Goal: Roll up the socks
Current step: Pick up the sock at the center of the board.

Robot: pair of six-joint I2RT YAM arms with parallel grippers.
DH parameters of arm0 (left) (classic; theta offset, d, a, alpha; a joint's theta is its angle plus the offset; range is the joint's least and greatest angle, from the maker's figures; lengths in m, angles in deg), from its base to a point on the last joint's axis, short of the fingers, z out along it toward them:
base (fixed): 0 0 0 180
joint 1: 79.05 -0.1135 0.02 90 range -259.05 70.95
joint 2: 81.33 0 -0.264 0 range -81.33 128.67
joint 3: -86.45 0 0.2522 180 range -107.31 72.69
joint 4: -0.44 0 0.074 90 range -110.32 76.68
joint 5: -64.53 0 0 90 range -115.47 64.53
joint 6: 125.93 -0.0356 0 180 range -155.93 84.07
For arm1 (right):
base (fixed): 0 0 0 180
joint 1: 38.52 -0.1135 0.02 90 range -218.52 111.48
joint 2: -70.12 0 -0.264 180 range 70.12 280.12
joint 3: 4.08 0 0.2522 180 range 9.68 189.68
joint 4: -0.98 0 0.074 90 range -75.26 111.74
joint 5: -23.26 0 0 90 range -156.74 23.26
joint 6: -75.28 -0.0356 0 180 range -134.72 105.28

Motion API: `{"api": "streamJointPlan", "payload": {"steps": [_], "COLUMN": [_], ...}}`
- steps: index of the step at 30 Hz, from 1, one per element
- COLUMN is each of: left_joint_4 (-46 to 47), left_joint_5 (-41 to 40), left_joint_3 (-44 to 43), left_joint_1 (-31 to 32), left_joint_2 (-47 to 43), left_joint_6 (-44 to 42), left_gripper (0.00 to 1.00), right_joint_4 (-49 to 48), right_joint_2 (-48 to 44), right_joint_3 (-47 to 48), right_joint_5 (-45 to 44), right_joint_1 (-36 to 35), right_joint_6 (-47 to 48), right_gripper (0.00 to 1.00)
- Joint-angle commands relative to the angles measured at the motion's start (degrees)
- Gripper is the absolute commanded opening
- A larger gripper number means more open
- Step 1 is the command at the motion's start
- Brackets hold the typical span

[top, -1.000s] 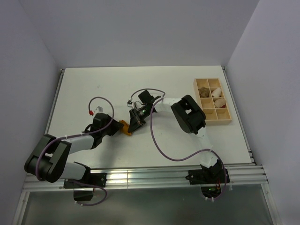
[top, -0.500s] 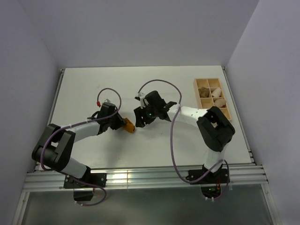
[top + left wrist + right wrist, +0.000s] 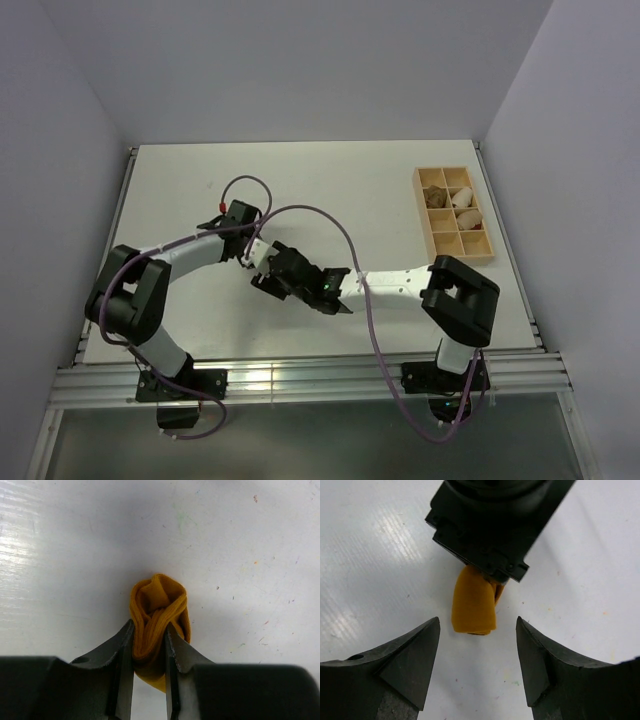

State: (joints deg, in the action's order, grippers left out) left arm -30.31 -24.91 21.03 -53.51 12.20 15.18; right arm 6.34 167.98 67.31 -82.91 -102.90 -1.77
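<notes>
The left gripper (image 3: 149, 630) pinches the rolled orange sock (image 3: 159, 597) on the tabletop (image 3: 250, 555). Its free end points at the right gripper (image 3: 477, 622), which is wide apart.

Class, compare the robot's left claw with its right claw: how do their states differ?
The left claw is shut on the rolled mustard sock; the right claw stands open, holding nothing. The left claw touches the sock; the right claw flanks it without contact. Both are black.
</notes>
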Motion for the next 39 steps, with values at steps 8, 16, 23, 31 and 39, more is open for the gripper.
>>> {"api": "streamJointPlan", "payload": {"steps": [8,16,23,31,39], "left_joint_4": [-10.7,-10.2,-10.1,-9.6,-9.1], "left_joint_5": [-1.1,0.1,0.8,2.0,3.5], "left_joint_3": [-5.1,-5.3,-5.5,-5.4,-5.4], "left_joint_1": [0.9,1.3,1.6,1.8,1.8], "left_joint_2": [4.0,5.2,5.5,5.5,5.3], "left_joint_6": [-4.1,-4.2,-4.2,-4.1,-4.0], "left_gripper": [0.23,0.23,0.23,0.23,0.24], "right_joint_4": [-9.8,-11.2,-12.6,-11.2,-6.2], "right_joint_2": [8.3,13.0,16.7,20.2,21.7], "right_joint_3": [-0.2,0.8,2.2,4.5,4.8], "right_joint_5": [-15.3,-17.1,-19.1,-19.7,-15.8], "right_joint_1": [-5.8,-5.8,-5.8,-5.3,-3.6], "right_joint_6": [7.4,6.7,7.1,6.2,2.4], "right_gripper": [0.69,0.69,0.69,0.66,0.23]}}
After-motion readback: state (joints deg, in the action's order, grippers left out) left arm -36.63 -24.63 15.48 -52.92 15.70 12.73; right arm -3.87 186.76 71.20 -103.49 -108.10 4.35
